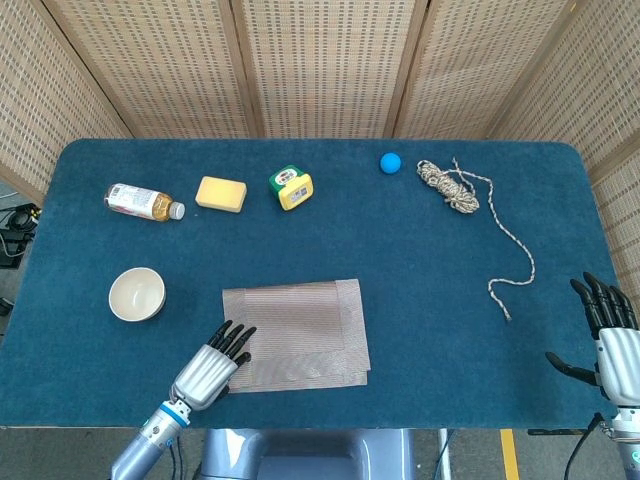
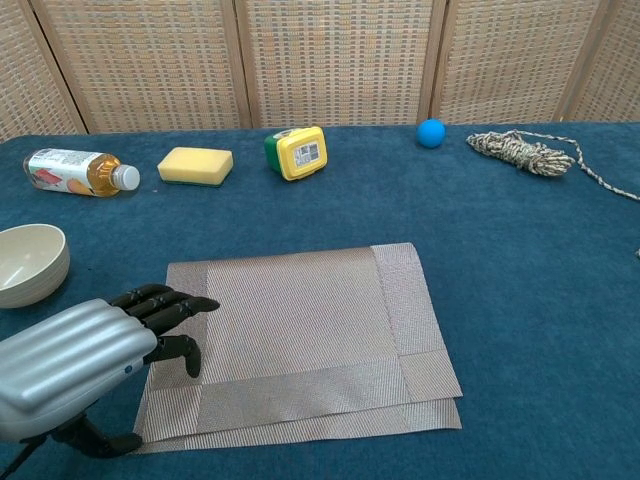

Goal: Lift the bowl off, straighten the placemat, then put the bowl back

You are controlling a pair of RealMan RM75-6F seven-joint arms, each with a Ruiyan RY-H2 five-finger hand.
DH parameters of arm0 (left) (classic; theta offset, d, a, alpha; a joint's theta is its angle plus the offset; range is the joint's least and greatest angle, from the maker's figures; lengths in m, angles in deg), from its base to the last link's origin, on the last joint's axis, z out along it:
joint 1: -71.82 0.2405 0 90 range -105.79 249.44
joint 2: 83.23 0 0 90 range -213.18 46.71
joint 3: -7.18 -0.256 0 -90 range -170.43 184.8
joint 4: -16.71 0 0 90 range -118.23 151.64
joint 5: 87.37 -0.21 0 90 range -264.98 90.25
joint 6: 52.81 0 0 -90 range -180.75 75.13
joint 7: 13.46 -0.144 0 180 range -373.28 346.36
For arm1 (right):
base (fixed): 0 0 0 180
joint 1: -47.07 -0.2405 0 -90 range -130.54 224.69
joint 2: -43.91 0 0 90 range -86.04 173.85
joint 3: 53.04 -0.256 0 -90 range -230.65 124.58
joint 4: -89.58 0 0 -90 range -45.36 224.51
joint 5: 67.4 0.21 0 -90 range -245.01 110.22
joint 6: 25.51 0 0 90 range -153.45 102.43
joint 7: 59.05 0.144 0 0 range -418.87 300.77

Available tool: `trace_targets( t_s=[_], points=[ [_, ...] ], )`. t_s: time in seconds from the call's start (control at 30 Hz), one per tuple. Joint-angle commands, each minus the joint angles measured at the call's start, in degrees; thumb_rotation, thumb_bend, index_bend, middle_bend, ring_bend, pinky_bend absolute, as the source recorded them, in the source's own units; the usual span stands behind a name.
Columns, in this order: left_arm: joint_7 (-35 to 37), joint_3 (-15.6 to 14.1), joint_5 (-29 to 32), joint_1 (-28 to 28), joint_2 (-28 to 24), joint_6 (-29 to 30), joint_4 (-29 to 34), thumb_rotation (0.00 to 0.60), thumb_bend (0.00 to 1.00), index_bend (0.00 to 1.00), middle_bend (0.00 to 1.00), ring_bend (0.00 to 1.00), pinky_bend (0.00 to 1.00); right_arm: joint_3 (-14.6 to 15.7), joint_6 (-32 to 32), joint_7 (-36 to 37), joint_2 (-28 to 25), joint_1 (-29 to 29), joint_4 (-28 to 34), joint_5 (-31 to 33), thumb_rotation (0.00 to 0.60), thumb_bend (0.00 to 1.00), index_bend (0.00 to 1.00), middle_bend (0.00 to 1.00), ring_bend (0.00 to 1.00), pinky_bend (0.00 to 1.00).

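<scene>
A cream bowl (image 1: 136,294) (image 2: 30,262) stands on the blue table left of the placemat, apart from it. The grey woven placemat (image 1: 298,333) (image 2: 305,336) lies near the front edge, slightly skewed, with a lower layer showing along its front and right sides. My left hand (image 1: 210,366) (image 2: 85,357) lies over the mat's front left part with fingers stretched out, fingertips (image 2: 190,303) on the mat, holding nothing. My right hand (image 1: 610,335) hovers at the table's right front corner, fingers spread and empty; the chest view does not show it.
Along the back stand a lying bottle (image 1: 142,201), a yellow sponge (image 1: 221,193), a yellow-green tape measure (image 1: 291,187), a blue ball (image 1: 390,162) and a coiled rope (image 1: 452,186) whose tail (image 1: 515,262) runs toward the front right.
</scene>
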Motion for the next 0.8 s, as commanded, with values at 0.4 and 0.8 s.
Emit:
trace_targets(
  t_s=[0.4, 0.8],
  points=[
    [-0.03, 0.46, 0.98, -0.74, 1.12, -0.82, -1.55, 0.600, 0.29, 0.35, 0.00, 0.00, 0.00, -0.01, -0.03, 0.45, -0.15, 0.00, 0.05, 0.01, 0.600, 0.10, 0.02, 0.00, 0.00, 0.00],
    [0.27, 0.98, 0.81, -1.14, 1.34, -0.11, -1.65, 0.600, 0.35, 0.35, 0.00, 0.00, 0.00, 0.02, -0.10, 0.59, -0.23, -0.02, 0.13, -0.03, 0.600, 0.10, 0.02, 0.00, 0.00, 0.00]
  ],
)
